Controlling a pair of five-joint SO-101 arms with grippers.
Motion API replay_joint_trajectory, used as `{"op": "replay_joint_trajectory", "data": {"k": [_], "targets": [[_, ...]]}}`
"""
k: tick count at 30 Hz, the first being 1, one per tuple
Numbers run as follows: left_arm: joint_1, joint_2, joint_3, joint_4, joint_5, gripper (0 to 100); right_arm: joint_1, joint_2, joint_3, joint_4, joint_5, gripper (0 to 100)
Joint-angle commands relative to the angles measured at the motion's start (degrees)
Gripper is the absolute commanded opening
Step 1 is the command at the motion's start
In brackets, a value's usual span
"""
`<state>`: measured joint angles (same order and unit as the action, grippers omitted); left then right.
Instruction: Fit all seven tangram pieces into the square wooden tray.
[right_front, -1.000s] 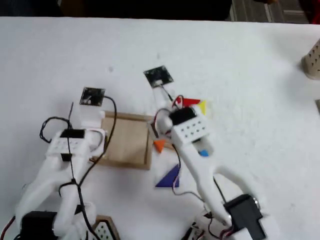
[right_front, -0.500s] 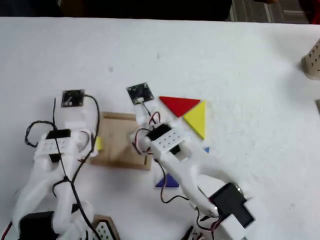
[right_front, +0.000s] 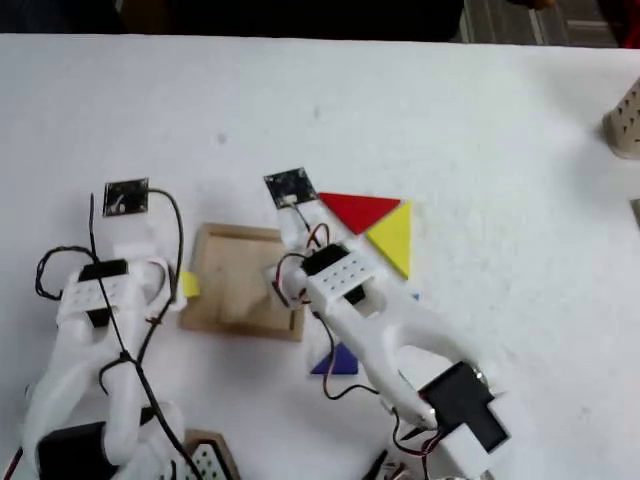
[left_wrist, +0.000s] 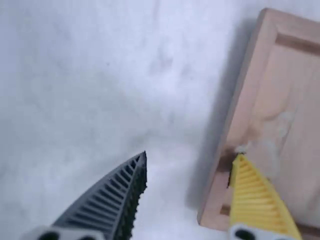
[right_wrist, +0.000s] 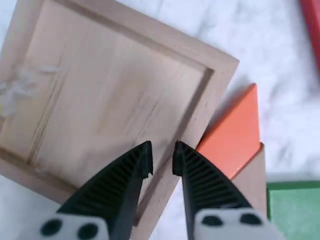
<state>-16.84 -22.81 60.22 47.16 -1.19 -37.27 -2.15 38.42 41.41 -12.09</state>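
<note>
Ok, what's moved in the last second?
The left gripper backed off leftward from over the wooden tray to its left edge. The right gripper swung left, from over the red triangle and yellow triangle, to the tray's right rim. Nothing was grasped or released. Tray and triangles stayed put.

The white table (right_front: 470, 120) carries a beige perforated block (right_front: 627, 122) at its right edge. A wood-edged perforated piece (right_front: 208, 457) sits at the near edge.
</note>
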Motion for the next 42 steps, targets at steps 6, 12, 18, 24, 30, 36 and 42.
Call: {"op": "replay_joint_trajectory", "data": {"k": [6, 12, 18, 24, 30, 36, 42], "targets": [[1.1, -2.0, -2.5, -1.4, 0.2, 29, 2.6, -0.3, -2.9, 3.0, -0.7, 7.7], [1.0, -2.2, -2.6, -1.4, 0.2, 29, 0.8, 4.1, -3.5, 2.1, -0.7, 7.7], [0.8, -2.3, -2.7, -1.4, 0.2, 29, -0.2, 10.4, -10.8, 7.9, -0.6, 7.4], [-1.2, -2.4, -3.0, -1.4, 0.2, 29, -0.1, 11.3, -12.1, 8.7, -0.6, 2.2], [-4.4, -7.5, -2.2, -0.9, 0.4, 29, 2.3, 2.2, -12.1, 11.6, -0.5, 1.7], [-5.0, -18.4, 3.7, -1.3, 0.4, 29, 8.7, -8.0, -12.1, 16.8, -0.2, 1.7], [-4.8, -25.0, 7.8, -1.4, 0.4, 29, 19.5, -16.4, -12.1, 24.0, 4.6, 1.7]]}}
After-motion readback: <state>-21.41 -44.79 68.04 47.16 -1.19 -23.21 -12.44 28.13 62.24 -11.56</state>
